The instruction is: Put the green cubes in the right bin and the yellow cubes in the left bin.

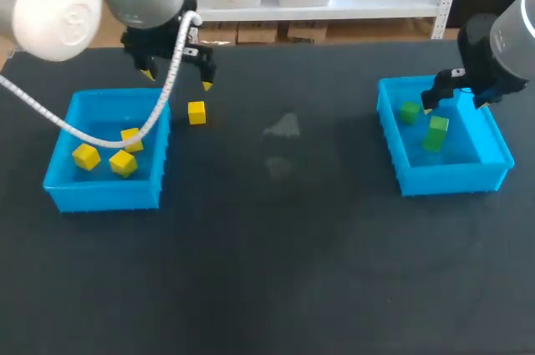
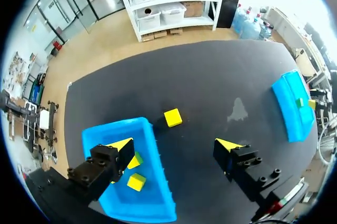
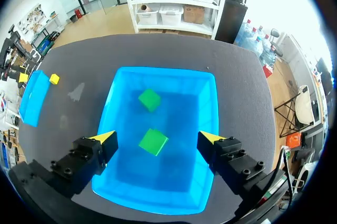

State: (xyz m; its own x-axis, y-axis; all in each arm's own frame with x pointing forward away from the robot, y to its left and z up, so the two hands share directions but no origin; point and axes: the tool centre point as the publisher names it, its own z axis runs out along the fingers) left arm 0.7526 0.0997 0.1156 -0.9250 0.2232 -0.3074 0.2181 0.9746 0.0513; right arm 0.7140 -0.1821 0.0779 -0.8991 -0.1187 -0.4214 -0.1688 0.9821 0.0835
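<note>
Both spread empty: left gripper (image 2: 175,145), right gripper (image 3: 159,137); a cable (image 1: 164,94) crosses the left bin (image 1: 104,195).

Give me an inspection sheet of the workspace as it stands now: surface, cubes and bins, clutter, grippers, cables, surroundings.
Surface: black table, with pale smudges near its middle.
Job's things: left bin holds three yellow cubes. A loose yellow cube lies on the table just outside it, on the side toward the right bin. The right bin holds three green cubes.
Clutter: nothing seen.
Grippers: left gripper open, above the table by the loose yellow cube. Right gripper open, above the right bin, holding nothing.
Cables: white coiled cable hangs from the left arm across the left bin.
Surroundings: nothing seen reaching over the table.
</note>
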